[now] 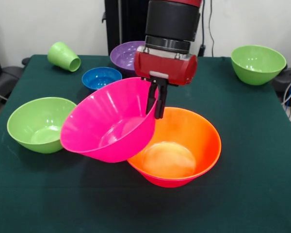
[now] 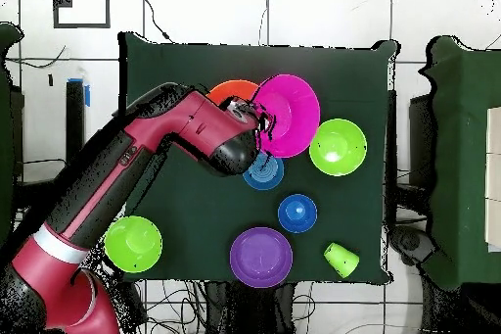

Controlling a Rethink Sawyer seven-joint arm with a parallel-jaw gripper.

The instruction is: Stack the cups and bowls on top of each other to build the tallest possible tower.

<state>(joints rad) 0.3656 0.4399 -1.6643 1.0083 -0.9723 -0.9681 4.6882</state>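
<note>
My gripper (image 1: 155, 101) is shut on the rim of a big pink bowl (image 1: 109, 124) and holds it tilted, mouth up, in the air. The bowl's right side overlaps the left rim of a big orange bowl (image 1: 182, 141), which sits nested in another pink bowl (image 1: 167, 182) on the table. In the overhead view the held pink bowl (image 2: 291, 115) is beside the orange bowl (image 2: 231, 91), with the gripper (image 2: 258, 124) between them. The light-green cup (image 1: 64, 56) lies on its side at the far left. The orange tumbler is not visible.
A green bowl (image 1: 39, 124) stands at the left and another (image 1: 258, 63) at the far right. A purple bowl (image 1: 126, 52) and a small blue bowl (image 1: 102, 77) stand behind the gripper. The overhead view shows two blue bowls (image 2: 263, 173) (image 2: 297, 213).
</note>
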